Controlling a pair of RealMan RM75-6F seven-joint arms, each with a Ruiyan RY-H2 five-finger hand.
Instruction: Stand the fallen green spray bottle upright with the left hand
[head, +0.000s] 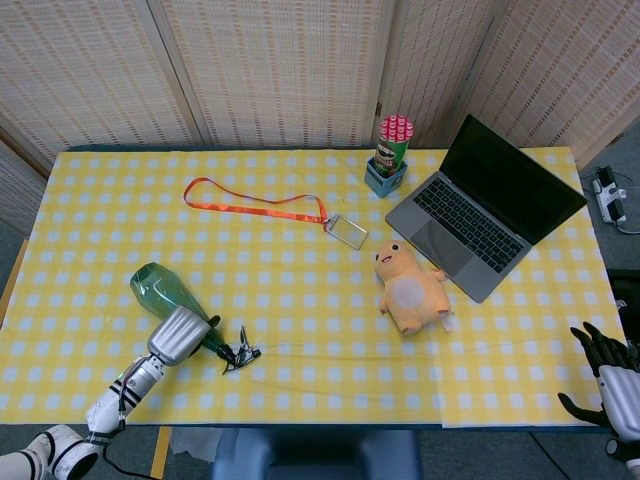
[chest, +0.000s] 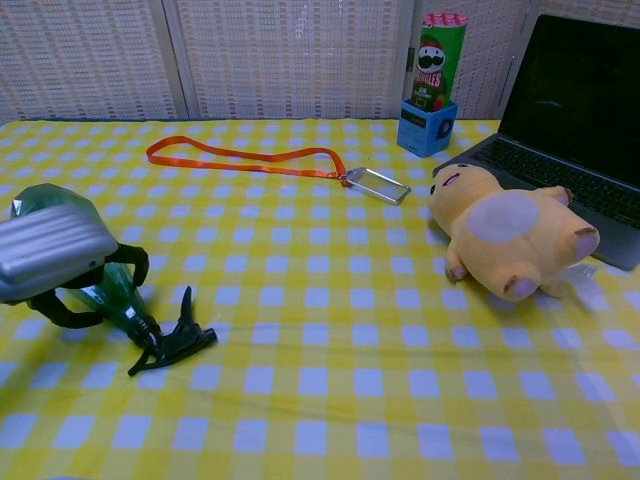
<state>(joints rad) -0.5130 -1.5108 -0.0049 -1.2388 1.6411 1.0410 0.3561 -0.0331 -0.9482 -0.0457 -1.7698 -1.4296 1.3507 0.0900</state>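
Observation:
The green spray bottle (head: 155, 288) lies on its side near the front left of the yellow checked table (head: 300, 270), its black trigger head (head: 240, 355) pointing right toward the front edge. My left hand (head: 178, 335) lies over the bottle's narrow end with its fingers curled around it. In the chest view the hand (chest: 50, 250) covers most of the bottle (chest: 115, 295), with fingers wrapped over and under the neck behind the trigger (chest: 170, 342). My right hand (head: 610, 375) hangs off the table's front right corner, fingers apart and holding nothing.
An orange lanyard with a badge (head: 255, 205) lies at the back left of centre. A tan plush toy (head: 410, 292) lies right of centre beside an open laptop (head: 490, 205). A Pringles can (head: 392, 145) stands in a blue box at the back.

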